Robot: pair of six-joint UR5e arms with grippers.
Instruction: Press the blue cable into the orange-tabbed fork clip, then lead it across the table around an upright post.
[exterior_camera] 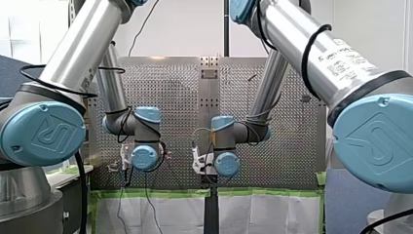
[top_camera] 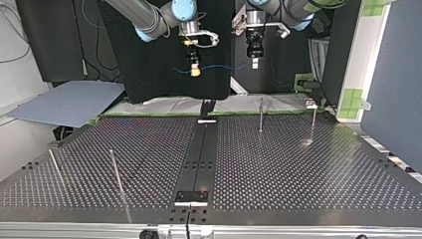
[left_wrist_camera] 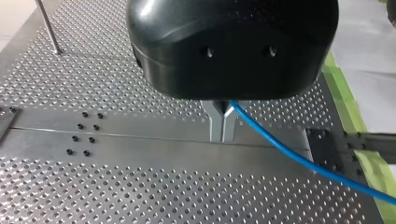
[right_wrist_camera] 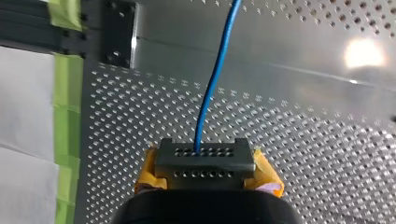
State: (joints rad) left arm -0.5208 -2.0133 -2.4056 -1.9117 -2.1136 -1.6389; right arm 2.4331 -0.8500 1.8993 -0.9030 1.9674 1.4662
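4 posts (top_camera: 116, 172) rise from the table (top_camera: 298, 174).

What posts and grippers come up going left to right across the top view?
far-left post → second post → my right gripper → my left gripper → third post → far-right post

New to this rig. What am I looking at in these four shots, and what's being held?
Two robot arms work over a perforated metal table. The front view looks from behind the arms. The top view faces them from across the table, so the sides are swapped. The other two pictures come from a camera on each wrist. Thin upright posts stand on the table. My left gripper, with metal fingers, and my right gripper, with yellow pads, each pinch the blue cable, which runs between them in the air. A small clip shows on top of the far-right post in the top view.
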